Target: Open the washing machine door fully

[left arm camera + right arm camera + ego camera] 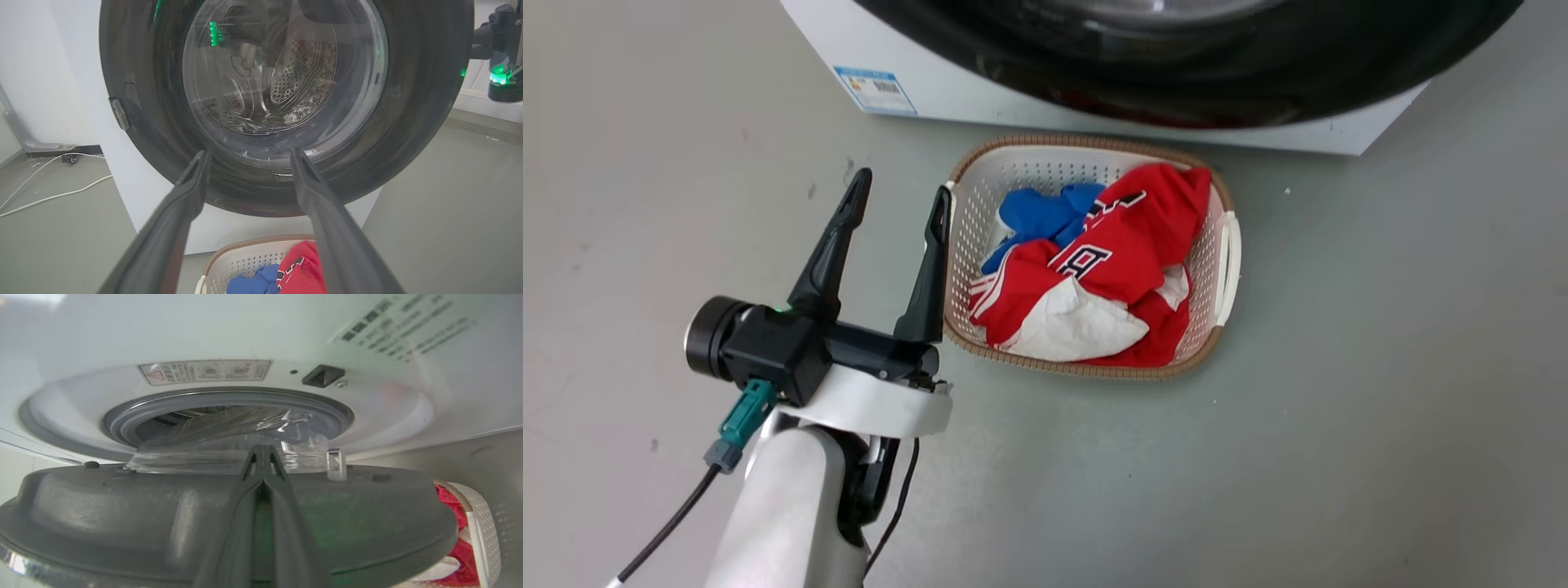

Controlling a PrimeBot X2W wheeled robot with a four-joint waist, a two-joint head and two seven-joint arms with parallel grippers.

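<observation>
The washing machine stands white at the top of the head view, with its glossy black door over the front. In the left wrist view the door faces me, and the steel drum shows through its glass bowl. My left gripper is open and empty, hanging short of the door. My right gripper is shut, its fingers lying across the door's grey inner side. The door stands ajar from the grey rubber ring. My right wrist shows at the door's right edge.
A white basket with a woven rim sits on the grey floor just in front of the machine, holding red, blue and white clothes. White cables lie on the floor left of the machine. A black latch slot sits above the opening.
</observation>
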